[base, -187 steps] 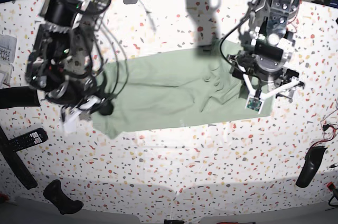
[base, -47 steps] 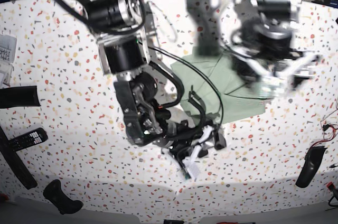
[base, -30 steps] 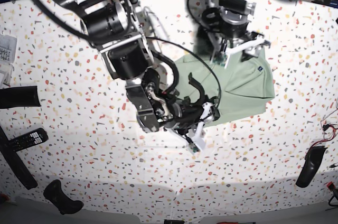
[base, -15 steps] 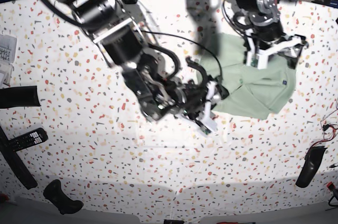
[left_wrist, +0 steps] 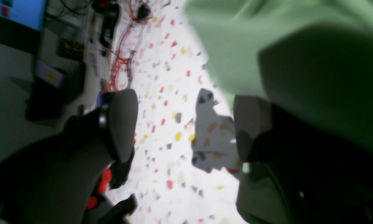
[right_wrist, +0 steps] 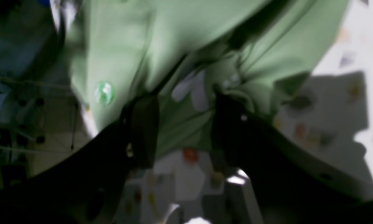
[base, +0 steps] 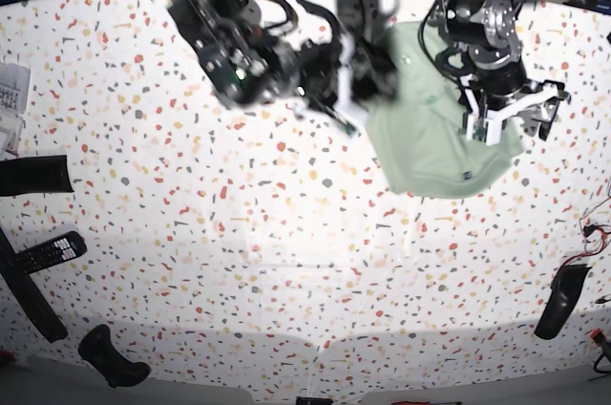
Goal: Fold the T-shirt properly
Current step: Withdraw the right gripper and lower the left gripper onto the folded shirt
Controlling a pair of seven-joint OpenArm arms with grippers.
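- Low in the base frame, the speckled table (base: 286, 262) lies bare across its middle; a dark handle-like object (base: 113, 357) sits at the lower left, a remote control (base: 48, 252) just above it at the left edge, and another dark object (base: 561, 300) at the lower right.
- Higher, in the upper right of the base frame, the T-shirt (base: 434, 142) lies bunched into a rumpled pale green heap on the table, with a small dark tag near its lower edge.
- The left gripper (base: 511, 114) is at the right border of the heap, its jaws spread wide; in its wrist view one finger (left_wrist: 251, 124) rests against a green fold while the other stands well apart over bare table, nothing clamped between them.
- The right gripper (base: 358, 75) reaches in from the upper left of the base frame to the shirt's left edge (the picture is blurred there).
- In the right wrist view the jaws stand partly apart with green cloth (right_wrist: 186, 102) bunched between the fingers (right_wrist: 142, 124); whether they pinch it I cannot tell.
- Farthest back, cables and dark equipment line the top edge of the base frame.
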